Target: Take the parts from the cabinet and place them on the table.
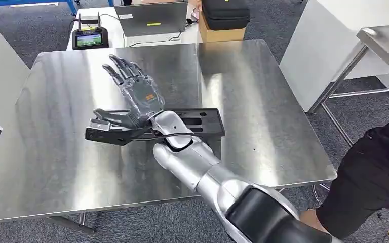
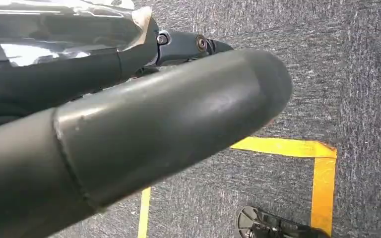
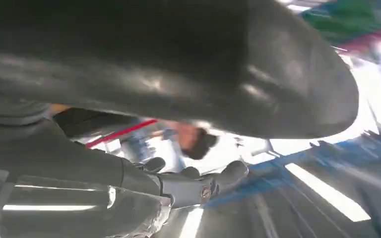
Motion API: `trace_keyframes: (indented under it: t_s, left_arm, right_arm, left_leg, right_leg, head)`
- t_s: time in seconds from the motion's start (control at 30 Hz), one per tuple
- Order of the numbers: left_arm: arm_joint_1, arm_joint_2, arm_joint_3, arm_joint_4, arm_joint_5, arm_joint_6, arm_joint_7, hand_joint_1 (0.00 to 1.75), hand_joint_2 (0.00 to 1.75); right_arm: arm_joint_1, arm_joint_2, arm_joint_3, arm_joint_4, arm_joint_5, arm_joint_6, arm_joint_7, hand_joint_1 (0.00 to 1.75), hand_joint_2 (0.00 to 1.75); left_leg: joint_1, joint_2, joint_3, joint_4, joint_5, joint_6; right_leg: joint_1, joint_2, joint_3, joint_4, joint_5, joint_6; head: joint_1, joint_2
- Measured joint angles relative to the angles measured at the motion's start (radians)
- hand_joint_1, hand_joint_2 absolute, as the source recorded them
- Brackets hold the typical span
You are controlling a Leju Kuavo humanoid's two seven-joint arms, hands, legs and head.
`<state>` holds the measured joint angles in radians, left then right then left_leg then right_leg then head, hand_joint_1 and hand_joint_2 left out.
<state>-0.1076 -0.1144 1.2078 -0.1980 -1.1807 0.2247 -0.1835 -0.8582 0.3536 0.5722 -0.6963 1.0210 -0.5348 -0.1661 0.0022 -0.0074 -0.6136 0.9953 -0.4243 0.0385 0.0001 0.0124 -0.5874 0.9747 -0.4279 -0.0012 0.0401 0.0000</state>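
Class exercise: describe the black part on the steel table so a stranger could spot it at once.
Find the shiny steel table in the middle of the head view. Near its centre lies a flat black part, long, with slots, partly under the right hand. It is the table's one dark item.

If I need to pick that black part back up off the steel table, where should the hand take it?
Probably the free right end of the black part: it lies flat and long across the table, and the right hand covers its left end. Come from above and pinch across the narrow width.
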Motion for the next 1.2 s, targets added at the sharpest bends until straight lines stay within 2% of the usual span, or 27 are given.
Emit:
trace_keyframes:
  t_s: [0.07,0.1,0.23,0.4,0.57,0.8,0.97,1.2]
  left_arm:
    - [0.000,0.000,0.000,0.000,0.000,0.001,0.005,0.00,0.00]
    - [0.000,0.000,0.000,0.000,0.000,0.002,0.007,0.00,0.00]
    - [0.000,0.000,0.000,0.000,-0.002,0.003,0.016,0.00,0.00]
    - [0.000,0.000,0.000,0.000,-0.013,-0.008,0.036,0.00,0.00]
    - [0.000,0.000,-0.001,0.000,-0.014,-0.010,0.043,0.00,0.00]
    - [0.000,-0.002,-0.001,0.000,-0.011,-0.017,0.042,0.00,0.00]
    - [-0.001,-0.007,0.000,0.000,0.003,-0.007,0.056,0.00,0.00]
    - [-0.001,-0.012,0.005,0.000,0.017,-0.006,0.052,0.00,0.00]
  right_arm:
    - [0.042,-0.001,-0.013,-0.103,-0.139,0.029,-0.098,0.00,0.00]
    - [0.060,-0.002,-0.016,-0.145,-0.188,0.049,-0.124,0.00,0.00]
    - [0.148,-0.009,-0.040,-0.348,-0.526,0.219,-0.272,0.00,0.00]
    - [0.244,-0.033,-0.061,-0.550,-0.881,0.462,-0.351,0.00,0.00]
    - [0.319,-0.060,-0.077,-0.661,-1.189,0.701,-0.355,0.00,0.00]
    - [0.391,-0.103,-0.087,-0.717,-1.440,0.928,-0.316,0.00,0.00]
    - [0.431,-0.127,-0.085,-0.740,-1.516,1.022,-0.308,0.00,0.00]
    - [0.458,-0.146,-0.072,-0.783,-1.497,1.034,-0.295,0.00,0.00]
  left_leg:
    - [0.000,0.000,0.000,0.000,0.000,0.000]
    - [0.000,0.000,0.000,0.000,-0.001,-0.001]
    - [0.000,0.000,0.000,0.000,-0.001,-0.001]
    - [0.000,0.000,0.000,0.000,-0.001,-0.001]
    - [0.000,0.000,0.000,0.000,-0.001,-0.001]
    - [0.000,0.000,0.000,0.000,-0.001,-0.002]
    - [0.000,0.000,0.000,0.000,-0.001,-0.002]
    - [0.000,0.000,0.000,0.000,-0.001,-0.002]
  right_leg:
    - [0.000,0.000,0.000,0.000,0.000,0.000]
    - [0.000,0.000,0.000,0.000,0.000,0.000]
    - [0.000,0.000,0.000,0.000,0.000,0.000]
    - [0.000,0.000,0.000,-0.001,0.000,0.000]
    - [0.000,0.000,0.000,-0.001,0.000,0.000]
    - [0.000,0.000,0.000,-0.001,0.000,0.000]
    - [0.000,0.000,0.000,-0.001,0.000,0.000]
    - [0.000,0.000,0.000,-0.001,0.000,0.000]
  head:
    - [0.000,0.000]
    - [0.000,0.000]
    - [0.000,0.000]
    - [0.000,0.000]
    - [0.000,0.000]
    - [0.000,0.000]
    - [0.000,0.000]
    - [0.000,0.000]
